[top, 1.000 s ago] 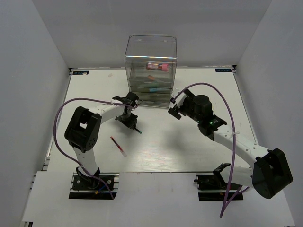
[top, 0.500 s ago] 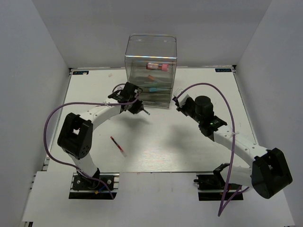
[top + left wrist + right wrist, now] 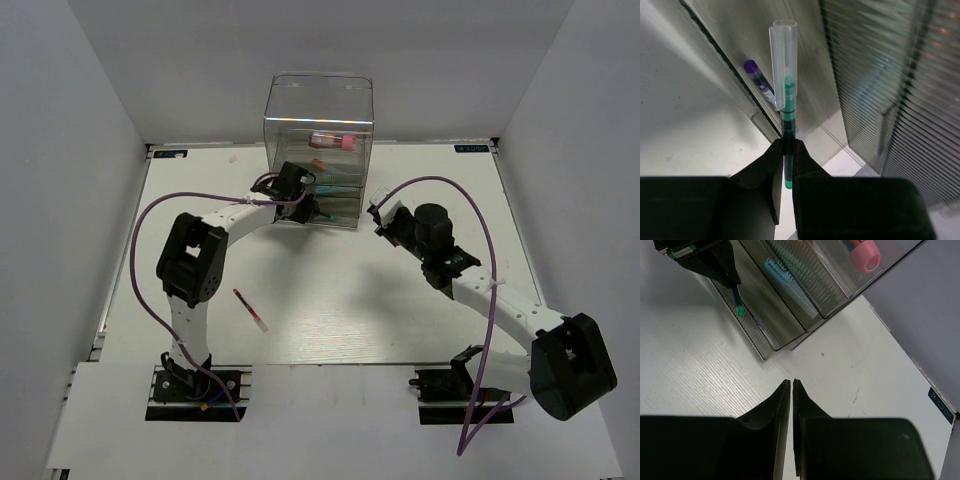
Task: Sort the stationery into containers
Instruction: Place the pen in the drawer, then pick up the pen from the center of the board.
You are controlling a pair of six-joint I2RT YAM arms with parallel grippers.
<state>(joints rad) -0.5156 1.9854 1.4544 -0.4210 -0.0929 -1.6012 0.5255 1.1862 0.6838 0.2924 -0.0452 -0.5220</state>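
Note:
The clear box of grey drawers [image 3: 318, 110] stands at the back of the table. My left gripper [image 3: 305, 206] is at its lower left front, shut on a green pen with a clear cap [image 3: 785, 100]. The capped end points at the ribbed drawer fronts [image 3: 900, 75]. A purple-capped pen [image 3: 754, 71] lies behind the lowest drawer's wall. My right gripper [image 3: 791, 382] hovers over bare table right of the box, its jaws nearly touching with nothing between them. A red-white pen [image 3: 251, 310] lies on the table at front left.
A chunky pink tube [image 3: 865, 255] and an orange marker lie in the box's top part. A light blue marker [image 3: 787, 285] lies in a drawer below. The right wrist view also catches the left gripper [image 3: 715, 260] and the pen's green end [image 3: 740, 310].
My left gripper has carried the green pen from mid-table back to the drawer fronts. My right gripper has gone from open to shut and shifted slightly right.

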